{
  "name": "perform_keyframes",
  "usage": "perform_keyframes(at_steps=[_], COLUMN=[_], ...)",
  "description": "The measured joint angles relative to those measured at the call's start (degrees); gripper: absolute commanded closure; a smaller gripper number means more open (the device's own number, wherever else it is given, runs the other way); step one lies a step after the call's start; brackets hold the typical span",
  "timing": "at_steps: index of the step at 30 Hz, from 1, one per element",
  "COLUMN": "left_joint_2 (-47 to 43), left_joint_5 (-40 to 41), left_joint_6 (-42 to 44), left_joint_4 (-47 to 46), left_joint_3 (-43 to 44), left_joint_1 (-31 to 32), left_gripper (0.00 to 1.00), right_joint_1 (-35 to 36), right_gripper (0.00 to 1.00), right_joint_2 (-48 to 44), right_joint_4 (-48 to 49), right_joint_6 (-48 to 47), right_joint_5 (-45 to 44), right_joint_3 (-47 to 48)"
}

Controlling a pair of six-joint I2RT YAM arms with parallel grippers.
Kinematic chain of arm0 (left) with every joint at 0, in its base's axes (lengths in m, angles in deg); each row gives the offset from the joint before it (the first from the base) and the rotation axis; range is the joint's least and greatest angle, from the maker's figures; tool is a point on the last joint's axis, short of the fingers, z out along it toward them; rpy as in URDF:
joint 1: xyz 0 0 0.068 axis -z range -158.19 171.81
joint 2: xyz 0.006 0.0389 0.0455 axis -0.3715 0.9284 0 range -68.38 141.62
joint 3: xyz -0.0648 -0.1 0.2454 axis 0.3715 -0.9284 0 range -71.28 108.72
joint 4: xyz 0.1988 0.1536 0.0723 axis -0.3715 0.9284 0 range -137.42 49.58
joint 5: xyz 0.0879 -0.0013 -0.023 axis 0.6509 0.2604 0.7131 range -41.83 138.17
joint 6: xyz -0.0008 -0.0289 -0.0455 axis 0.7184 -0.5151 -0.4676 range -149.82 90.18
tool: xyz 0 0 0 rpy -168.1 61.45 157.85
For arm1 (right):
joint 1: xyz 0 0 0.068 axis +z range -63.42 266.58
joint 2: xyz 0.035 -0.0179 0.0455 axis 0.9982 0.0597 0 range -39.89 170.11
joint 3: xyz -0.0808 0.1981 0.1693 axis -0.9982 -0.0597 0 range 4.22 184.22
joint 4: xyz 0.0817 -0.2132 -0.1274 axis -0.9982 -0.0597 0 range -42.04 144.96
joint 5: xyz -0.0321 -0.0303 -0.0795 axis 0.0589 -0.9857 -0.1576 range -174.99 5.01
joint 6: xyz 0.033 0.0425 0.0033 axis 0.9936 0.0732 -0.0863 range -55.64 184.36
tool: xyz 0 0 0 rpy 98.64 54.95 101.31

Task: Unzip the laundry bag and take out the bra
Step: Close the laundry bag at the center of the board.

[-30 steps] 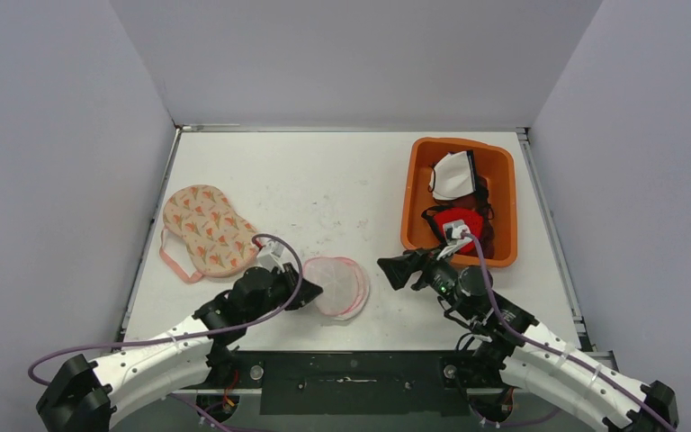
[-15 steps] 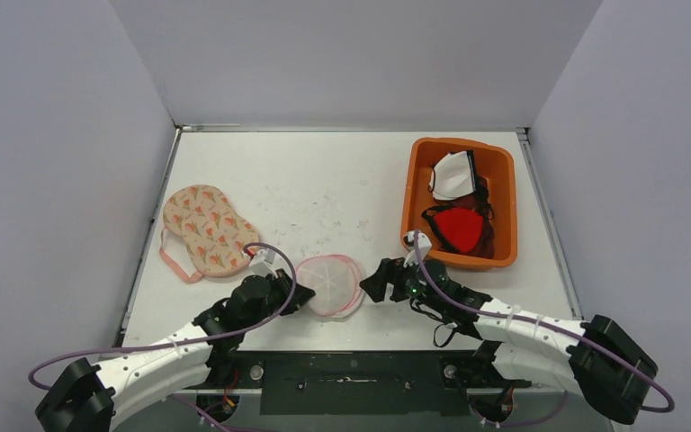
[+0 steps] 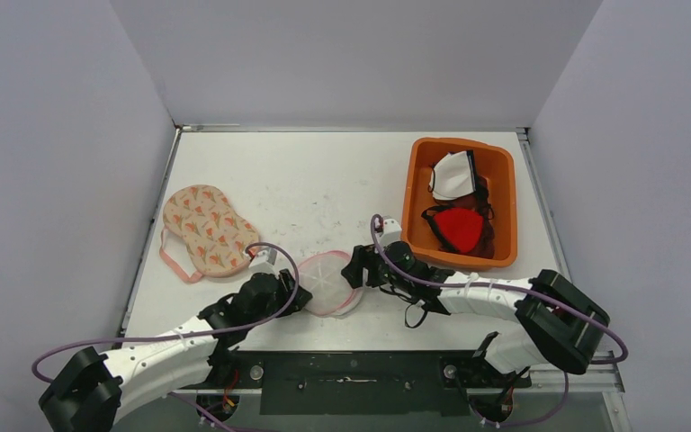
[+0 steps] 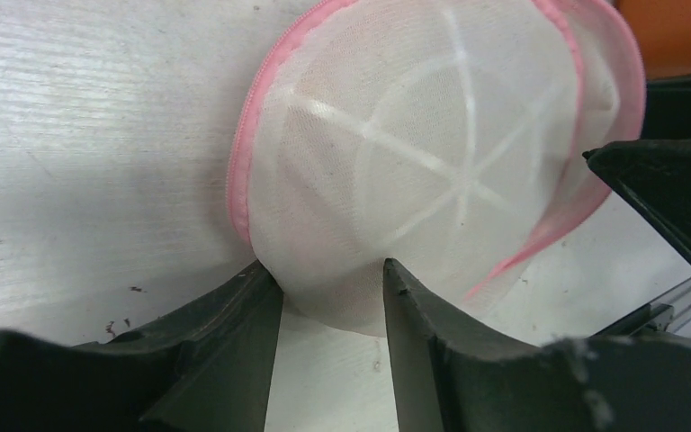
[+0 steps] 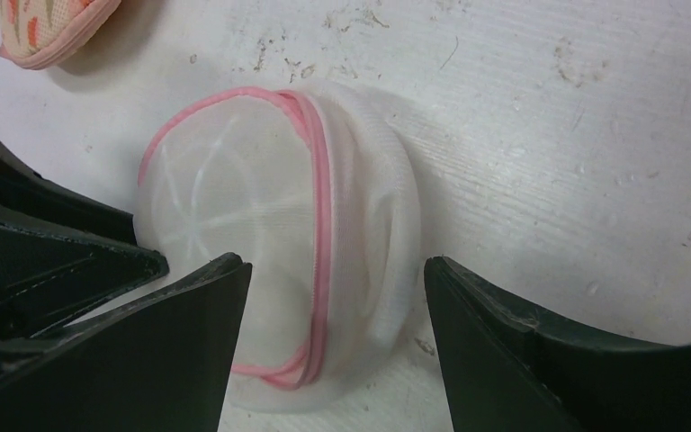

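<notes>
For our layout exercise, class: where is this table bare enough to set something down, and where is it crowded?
Bare: the far middle of the table, between the patterned bra on the left and the bin on the right. Crowded: the near centre, where the left gripper and right gripper flank the bag.

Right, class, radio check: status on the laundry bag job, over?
Left gripper pinching laundry bag edge. Right gripper open, straddling its other side. No opening visible along pink zip. Nothing between grippers but the bag.
</notes>
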Motion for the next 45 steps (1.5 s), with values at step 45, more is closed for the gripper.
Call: perform_keyframes(at_steps=[45], left_joint_2=[-0.11], left_joint_5=[1.99], left_joint_6=[3.34], left_joint_4=[6.10], left_joint_3=[3.10], left_joint_1=[-0.26], left_gripper=[0.51], right_joint_1=[-2.25], right_gripper=[0.43], right_joint_2=[7.58], right_joint_4=[-2.29], right_joint_6=[2.05], right_joint_5=[9.53], right_joint_3=[5.84])
